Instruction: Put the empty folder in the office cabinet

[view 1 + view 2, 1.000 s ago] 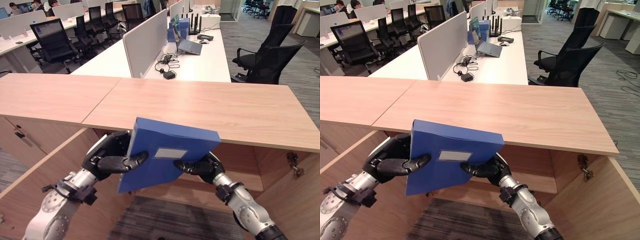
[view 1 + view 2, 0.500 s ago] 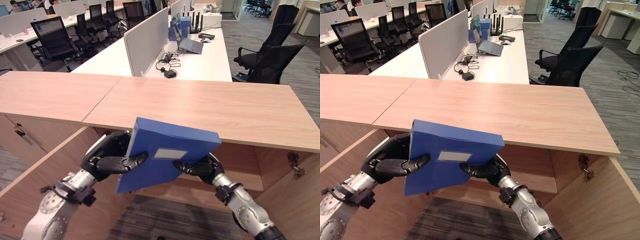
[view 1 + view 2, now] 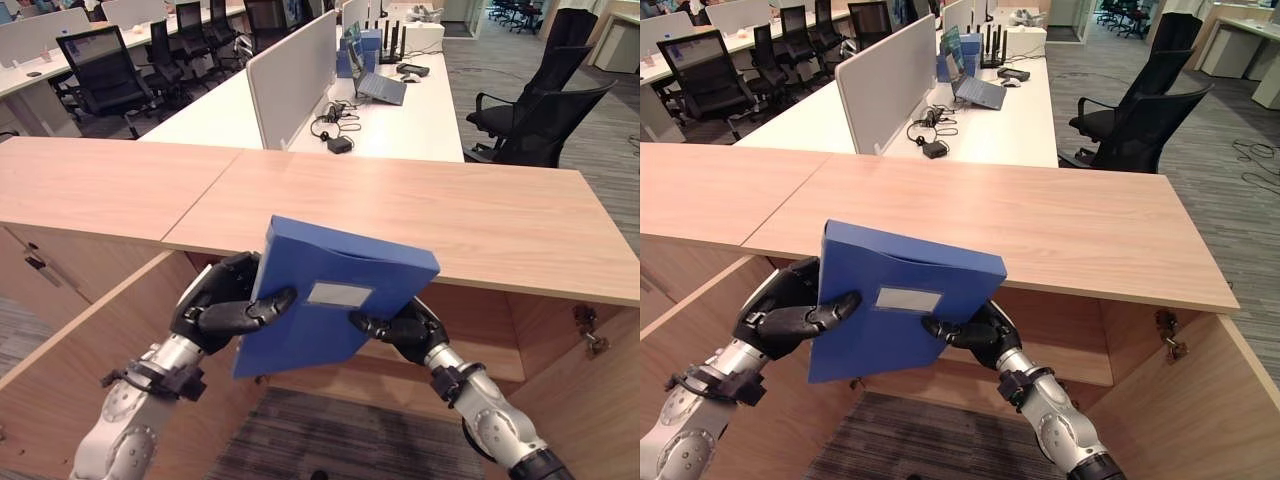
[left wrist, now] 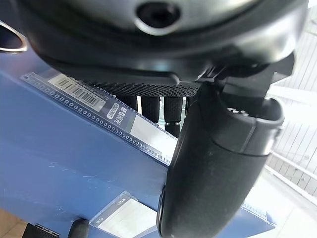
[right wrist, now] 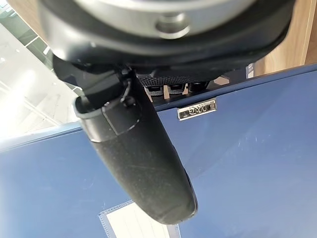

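Centre frame, a blue folder (image 3: 335, 295) is clamped by the left robot hand (image 3: 222, 305) and right robot hand (image 3: 400, 327), thumbs across its front, overlapping the counter (image 3: 480, 225) edge; the cabinet shelf (image 3: 495, 362) lies behind, door (image 3: 80, 360) open at lower left.

One blue folder (image 3: 335, 300), one wooden cabinet (image 3: 480, 225), two black chairs (image 3: 535, 110) on the right

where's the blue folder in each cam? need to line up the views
Left eye view: blue folder at centre, in front of the cabinet top's edge, between both hands.
Right eye view: folder left of centre.
Left wrist view: folder past the left hand's thumb.
Right wrist view: folder behind the right hand's thumb.
Shared landmark: its pale label pocket.
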Controlling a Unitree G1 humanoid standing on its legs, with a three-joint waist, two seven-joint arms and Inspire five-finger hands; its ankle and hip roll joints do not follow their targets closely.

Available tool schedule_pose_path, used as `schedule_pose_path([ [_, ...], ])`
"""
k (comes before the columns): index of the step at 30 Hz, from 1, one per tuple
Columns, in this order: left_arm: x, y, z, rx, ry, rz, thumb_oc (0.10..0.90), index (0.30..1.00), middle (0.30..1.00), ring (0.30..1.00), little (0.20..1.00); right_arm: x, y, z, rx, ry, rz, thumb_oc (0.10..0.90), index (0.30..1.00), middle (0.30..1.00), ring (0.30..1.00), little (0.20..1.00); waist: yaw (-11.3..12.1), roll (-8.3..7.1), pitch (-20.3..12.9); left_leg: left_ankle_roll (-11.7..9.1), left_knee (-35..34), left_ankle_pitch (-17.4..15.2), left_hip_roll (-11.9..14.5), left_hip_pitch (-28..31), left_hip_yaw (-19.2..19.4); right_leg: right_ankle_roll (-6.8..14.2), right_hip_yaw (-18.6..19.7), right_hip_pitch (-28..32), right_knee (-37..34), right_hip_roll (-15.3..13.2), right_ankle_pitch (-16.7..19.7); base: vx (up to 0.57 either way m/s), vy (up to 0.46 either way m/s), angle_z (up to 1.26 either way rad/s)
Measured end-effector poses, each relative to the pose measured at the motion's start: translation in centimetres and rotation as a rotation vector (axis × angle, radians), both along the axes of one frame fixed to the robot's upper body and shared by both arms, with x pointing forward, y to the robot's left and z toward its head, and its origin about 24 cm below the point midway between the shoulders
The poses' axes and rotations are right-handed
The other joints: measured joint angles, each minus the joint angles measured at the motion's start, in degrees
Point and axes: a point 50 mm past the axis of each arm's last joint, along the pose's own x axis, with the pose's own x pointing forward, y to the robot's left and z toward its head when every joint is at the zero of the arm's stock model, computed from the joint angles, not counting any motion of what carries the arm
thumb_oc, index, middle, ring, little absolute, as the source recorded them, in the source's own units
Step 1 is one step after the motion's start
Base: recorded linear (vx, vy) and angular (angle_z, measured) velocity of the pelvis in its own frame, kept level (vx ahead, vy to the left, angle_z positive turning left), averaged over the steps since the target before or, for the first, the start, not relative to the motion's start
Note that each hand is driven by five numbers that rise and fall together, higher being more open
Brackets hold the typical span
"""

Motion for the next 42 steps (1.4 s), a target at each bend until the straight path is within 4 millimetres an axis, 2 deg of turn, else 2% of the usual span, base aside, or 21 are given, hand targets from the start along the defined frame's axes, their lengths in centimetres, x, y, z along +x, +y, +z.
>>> schedule_pose_path([
  [1, 0.0, 0.0, -0.1, -0.006, -0.003, 0.005, 0.400, 0.300, 0.300, 0.300, 0.300, 0.0, 0.0, 0.0, -0.001, -0.001, -0.001, 0.552, 0.528, 0.528, 0.528, 0.528, 0.0, 0.00, 0.0, 0.0, 0.0, 0.0, 0.0, 0.0, 0.0, 0.0, 0.0, 0.0, 0.0, 0.0, 0.0, 0.00, 0.000, 0.00],
  [2, 0.0, 0.0, -0.1, -0.007, -0.003, 0.009, 0.400, 0.300, 0.300, 0.300, 0.300, 0.1, 0.0, 0.0, -0.003, 0.000, 0.000, 0.488, 0.432, 0.432, 0.432, 0.432, 0.0, 0.00, 0.0, 0.0, 0.0, 0.0, 0.0, 0.0, 0.0, 0.0, 0.0, -0.1, 0.0, 0.0, 0.0, 0.00, 0.000, 0.00],
  [3, 0.0, -0.1, -0.2, -0.013, 0.001, 0.019, 0.400, 0.300, 0.300, 0.300, 0.300, 0.1, 0.0, 0.0, -0.006, 0.007, -0.003, 0.400, 0.300, 0.300, 0.300, 0.300, 0.0, 0.00, 0.0, 0.0, 0.0, 0.0, 0.0, 0.0, 0.1, 0.0, 0.0, -0.1, 0.0, 0.0, 0.0, 0.00, 0.000, 0.00],
  [9, 0.1, 0.1, -1.7, -0.098, 0.044, 0.107, 0.400, 0.300, 0.300, 0.300, 0.300, 0.1, 0.0, -0.2, 0.007, 0.039, -0.015, 0.400, 0.300, 0.300, 0.300, 0.300, 0.0, -0.15, 0.1, 0.1, 0.0, 0.1, 0.0, -0.1, 0.2, -0.4, 0.2, -0.3, 0.0, 0.0, 0.3, 0.00, 0.000, 0.00],
  [15, 0.1, -0.1, -1.5, -0.150, 0.009, 0.113, 0.400, 0.300, 0.300, 0.300, 0.300, 0.6, 0.8, 0.4, 0.096, 0.042, 0.000, 0.400, 0.300, 0.300, 0.300, 0.300, 0.0, -0.24, 0.1, 0.1, 0.0, 0.1, 0.0, -0.1, 0.2, -0.4, 0.2, -0.2, 0.0, 0.0, 0.3, 0.00, 0.000, 0.00],
  [32, 0.0, 0.0, -1.8, -0.147, 0.011, 0.112, 0.400, 0.300, 0.300, 0.300, 0.300, 0.5, 0.6, 0.4, 0.077, 0.053, 0.042, 0.400, 0.300, 0.300, 0.300, 0.300, 0.1, -0.31, 0.0, 0.1, 0.0, 0.1, 0.0, -0.1, -0.1, -0.3, 0.0, 0.0, 0.0, 0.0, 0.3, 0.00, 0.000, 0.00],
  [33, -0.2, 0.0, -1.9, -0.148, 0.016, 0.112, 0.502, 0.453, 0.453, 0.453, 0.453, 0.5, 0.5, 0.3, 0.072, 0.052, 0.059, 0.400, 0.300, 0.300, 0.300, 0.300, 0.1, -0.32, 0.0, 0.1, 0.0, 0.1, 0.0, -0.1, -0.1, -0.3, 0.0, 0.0, 0.0, 0.0, 0.3, 0.00, 0.005, 0.03],
  [34, -0.2, 0.1, -2.0, -0.149, 0.020, 0.113, 0.800, 0.900, 0.900, 0.900, 0.900, 0.4, 0.5, 0.3, 0.067, 0.052, 0.064, 0.400, 0.300, 0.300, 0.300, 0.300, 0.1, -0.35, 0.0, 0.1, 0.0, 0.1, 0.0, -0.1, -0.1, -0.3, 0.0, 0.0, 0.0, 0.0, 0.3, 0.00, 0.000, 0.00],
  [42, -1.1, 0.6, -4.8, -0.067, 0.117, 0.195, 0.800, 0.900, 0.900, 0.900, 0.900, -0.6, 0.1, -1.0, -0.106, 0.092, 0.204, 0.400, 0.300, 0.300, 0.300, 0.300, 0.5, -0.57, 0.0, 0.1, -0.1, 0.1, 0.0, -0.3, -0.7, -0.3, -0.3, 0.2, 0.0, 0.1, 0.2, 0.00, 0.001, 0.00],
])
